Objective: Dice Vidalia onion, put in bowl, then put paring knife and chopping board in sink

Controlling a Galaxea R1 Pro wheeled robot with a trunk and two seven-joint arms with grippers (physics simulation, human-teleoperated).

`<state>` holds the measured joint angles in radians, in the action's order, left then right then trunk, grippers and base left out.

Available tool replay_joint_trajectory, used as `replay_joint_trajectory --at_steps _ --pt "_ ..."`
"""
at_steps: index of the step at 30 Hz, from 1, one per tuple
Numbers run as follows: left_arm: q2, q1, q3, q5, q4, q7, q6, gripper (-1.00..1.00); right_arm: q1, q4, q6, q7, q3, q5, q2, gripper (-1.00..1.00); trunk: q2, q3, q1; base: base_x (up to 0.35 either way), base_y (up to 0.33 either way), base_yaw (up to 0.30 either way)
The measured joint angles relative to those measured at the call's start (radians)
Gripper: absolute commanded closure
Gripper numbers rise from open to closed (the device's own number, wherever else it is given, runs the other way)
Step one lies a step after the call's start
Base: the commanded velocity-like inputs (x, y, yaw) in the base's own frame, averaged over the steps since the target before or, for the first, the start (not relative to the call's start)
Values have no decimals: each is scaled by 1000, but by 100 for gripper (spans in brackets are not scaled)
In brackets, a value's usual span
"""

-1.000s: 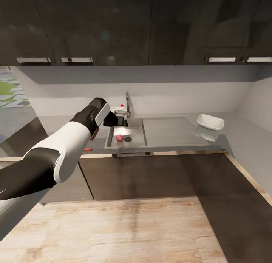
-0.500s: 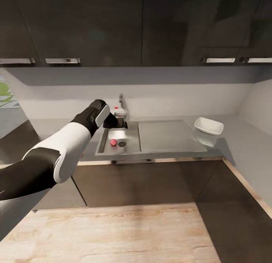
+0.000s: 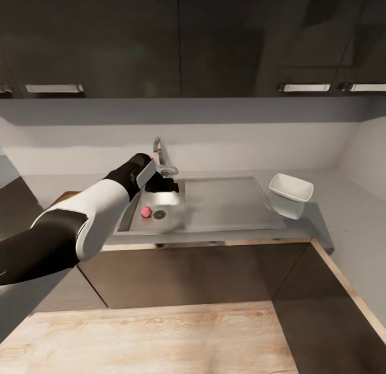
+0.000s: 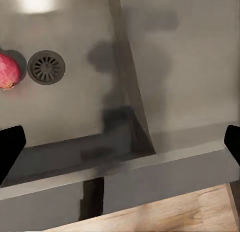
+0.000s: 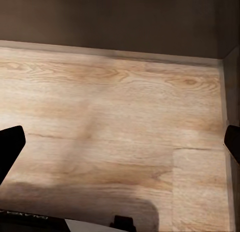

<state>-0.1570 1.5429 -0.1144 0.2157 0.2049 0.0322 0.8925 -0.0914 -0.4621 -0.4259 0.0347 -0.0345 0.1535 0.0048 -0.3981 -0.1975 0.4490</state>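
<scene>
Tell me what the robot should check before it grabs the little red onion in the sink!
1. Vidalia onion lies in the sink, beside the drain: ok.
2. Left gripper jaws spread wide, nothing held: ok.
3. Left gripper right above the onion: not ok, it hangs to the right, by the sink's front edge.
4. Nothing lying on the onion: ok.
5. Bowl waiting on the countertop: ok.
6. Chopping board and knife ready: cannot tell.
</scene>
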Motion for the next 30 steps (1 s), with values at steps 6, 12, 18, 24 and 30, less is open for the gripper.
replay_joint_trajectory --at_steps 6,12,18,24,30 --pt "12 -37 1 -1 -10 8 -7 -100 0 0 1 0 0 0 -2 -100 0 0 0 193 -105 0" --pt "16 -51 -1 -1 -11 80 -8 -100 0 0 1 0 0 0 1 -100 0 0 0 82 -11 0" --pt "15 -53 0 1 -11 89 -8 -100 0 2 1 -1 0 -1 2 -100 0 0 0 6 -1 137" --pt "15 -74 0 1 -9 90 -9 -100 0 2 1 -1 0 0 2 -100 0 0 0 0 0 237" --pt "15 -78 0 1 -5 90 -9 -100 0 2 1 -1 0 0 2 -100 0 0 0 0 0 246"
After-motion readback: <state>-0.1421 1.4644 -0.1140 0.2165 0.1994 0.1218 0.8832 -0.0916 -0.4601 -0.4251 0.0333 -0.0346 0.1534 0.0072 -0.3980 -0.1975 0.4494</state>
